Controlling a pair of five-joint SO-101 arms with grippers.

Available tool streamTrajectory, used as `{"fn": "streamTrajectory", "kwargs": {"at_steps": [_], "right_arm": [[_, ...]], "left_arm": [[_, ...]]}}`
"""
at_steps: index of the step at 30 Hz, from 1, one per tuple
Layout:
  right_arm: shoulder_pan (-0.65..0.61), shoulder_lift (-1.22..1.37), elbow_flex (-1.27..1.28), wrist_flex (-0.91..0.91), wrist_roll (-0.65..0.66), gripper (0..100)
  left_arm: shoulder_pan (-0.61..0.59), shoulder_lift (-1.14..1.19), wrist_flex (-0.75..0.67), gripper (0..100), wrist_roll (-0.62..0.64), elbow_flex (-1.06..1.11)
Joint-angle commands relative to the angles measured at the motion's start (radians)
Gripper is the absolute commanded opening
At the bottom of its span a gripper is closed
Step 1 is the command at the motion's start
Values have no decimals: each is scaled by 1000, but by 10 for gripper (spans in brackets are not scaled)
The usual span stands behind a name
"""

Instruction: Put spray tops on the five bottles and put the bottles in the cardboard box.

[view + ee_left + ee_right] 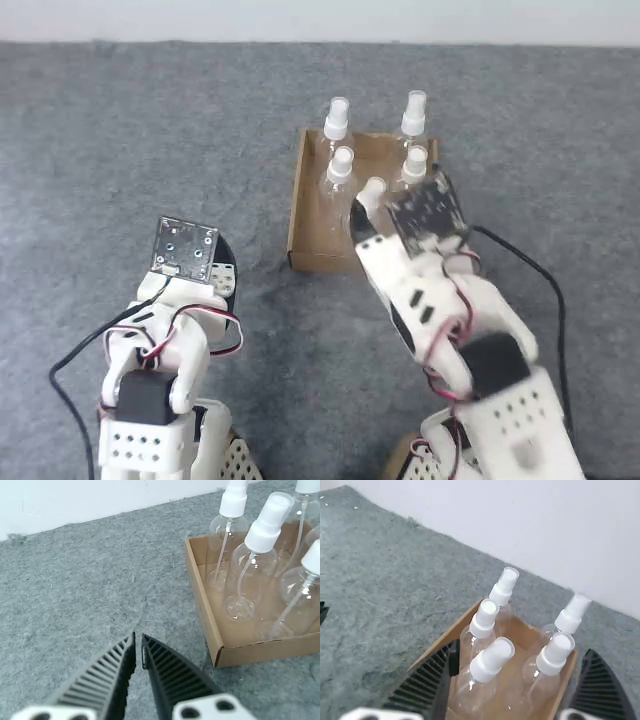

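Observation:
Several clear bottles with white spray tops stand upright in the shallow cardboard box (296,200). My right arm (430,290) hangs over the box's near side. My right gripper (512,690) is open wide, its black fingers (425,685) spread to either side of the nearest bottle (491,660), with a gap on both sides. That bottle's top (372,190) pokes out just beyond the right wrist in the high view. My left gripper (138,652) is shut on nothing and hovers over the grey mat, to the left of the box (200,595).
Grey felt mat (150,130) covers the table, with open room left of the box and in front of it. A white wall (545,525) runs behind the box. A black cable (545,285) trails off the right arm.

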Motion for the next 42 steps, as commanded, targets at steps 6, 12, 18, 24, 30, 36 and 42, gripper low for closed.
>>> {"fn": "streamTrajectory", "kwargs": {"at_steps": [6, 12, 18, 24, 30, 36, 42], "right_arm": [[74, -291, 51, 300, 11, 207], [248, -512, 330, 308, 12, 25], [398, -639, 497, 289, 101, 7], [470, -634, 686, 289, 198, 9], [522, -634, 778, 289, 229, 9], [585, -633, 789, 294, 229, 12], [616, -631, 790, 302, 229, 11]], "left_arm": [[-23, -64, -21, 10, -2, -13], [-46, -330, 31, 11, 34, 97], [-48, -293, 26, 12, 37, 150], [-54, -293, 21, 12, 32, 255], [-120, -287, 26, 12, 32, 400], [-282, -290, 43, 12, 32, 397], [-399, -287, 44, 12, 32, 397]]}}
